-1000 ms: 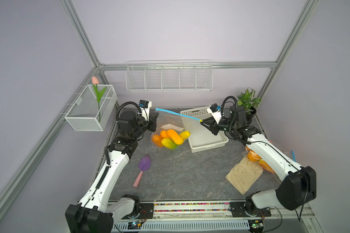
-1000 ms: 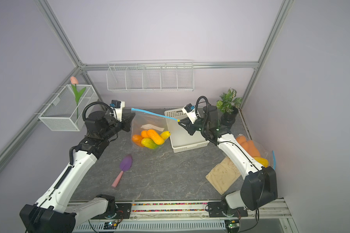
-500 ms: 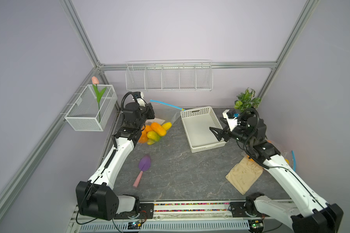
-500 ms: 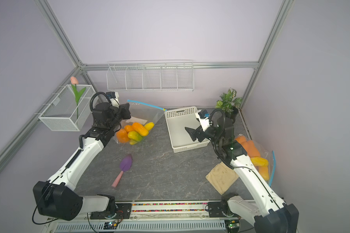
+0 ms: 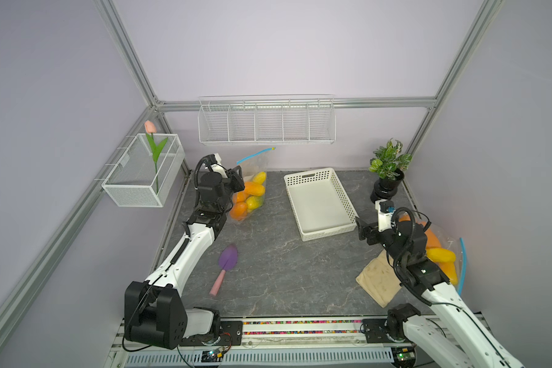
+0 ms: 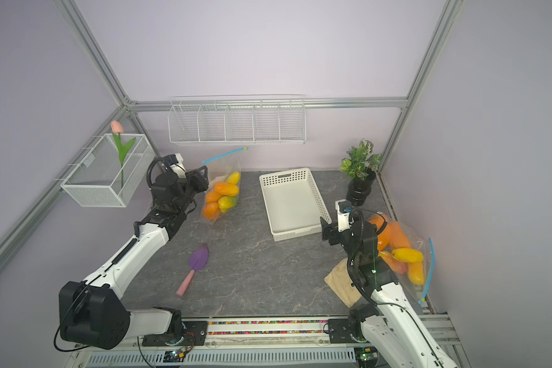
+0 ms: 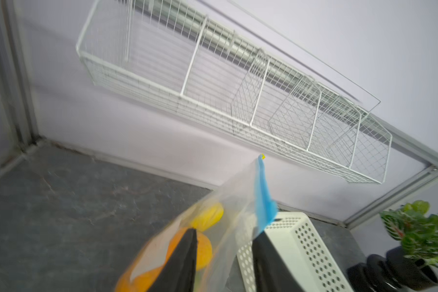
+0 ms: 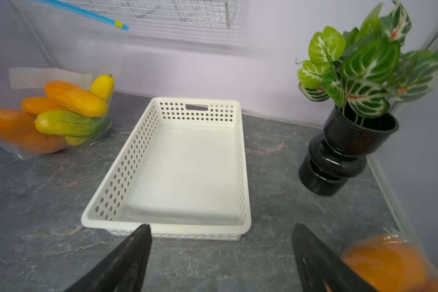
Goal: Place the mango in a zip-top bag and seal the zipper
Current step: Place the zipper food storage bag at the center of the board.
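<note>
A clear zip-top bag holding several orange, yellow and green mangoes stands on the table at the back left. Its blue zipper strip slants up in the air. My left gripper is right beside the bag with its jaws apart. In the left wrist view the bag's film and the low end of the blue strip lie between the fingers. My right gripper hovers wide open and empty off the white basket's near corner.
A white perforated basket sits at mid back. A potted plant stands back right. A second bag of mangoes and a tan cloth lie under the right arm. A purple trowel lies front left.
The right gripper has let go of the zipper's end and drawn back to the front right. The left arm swung the bag to the back left, and its jaws have parted.
</note>
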You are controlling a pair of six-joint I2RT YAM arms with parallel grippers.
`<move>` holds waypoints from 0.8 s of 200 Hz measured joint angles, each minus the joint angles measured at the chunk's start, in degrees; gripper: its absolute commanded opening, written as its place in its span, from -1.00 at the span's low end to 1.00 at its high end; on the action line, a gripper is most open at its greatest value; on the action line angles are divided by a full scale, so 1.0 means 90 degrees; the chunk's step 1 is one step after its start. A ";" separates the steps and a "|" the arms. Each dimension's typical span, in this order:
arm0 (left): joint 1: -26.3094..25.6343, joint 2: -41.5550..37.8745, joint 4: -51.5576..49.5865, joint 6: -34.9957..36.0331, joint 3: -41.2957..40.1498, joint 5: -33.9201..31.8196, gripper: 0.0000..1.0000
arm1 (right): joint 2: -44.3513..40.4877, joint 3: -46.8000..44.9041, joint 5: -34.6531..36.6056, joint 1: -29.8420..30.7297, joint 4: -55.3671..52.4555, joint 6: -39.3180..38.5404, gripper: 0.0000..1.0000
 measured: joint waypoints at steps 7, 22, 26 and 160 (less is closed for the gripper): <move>0.0000 -0.0032 0.0017 -0.0044 -0.0172 0.0044 0.24 | -0.0032 -0.0090 0.0104 -0.0017 -0.0007 0.0068 0.78; -0.0005 -0.0146 -0.0007 -0.0080 -0.0449 0.0129 0.84 | -0.0063 -0.0214 0.0296 -0.0073 -0.0090 0.0194 0.78; 0.0000 -0.0192 -0.0034 -0.0112 -0.0493 0.0153 0.94 | -0.0063 -0.0231 0.0330 -0.0085 -0.0104 0.0219 0.78; 0.0000 -0.3041 -0.1411 0.0175 -0.1066 -0.0410 0.99 | -0.0432 -0.0746 0.0544 -0.0510 -0.0175 0.0646 0.78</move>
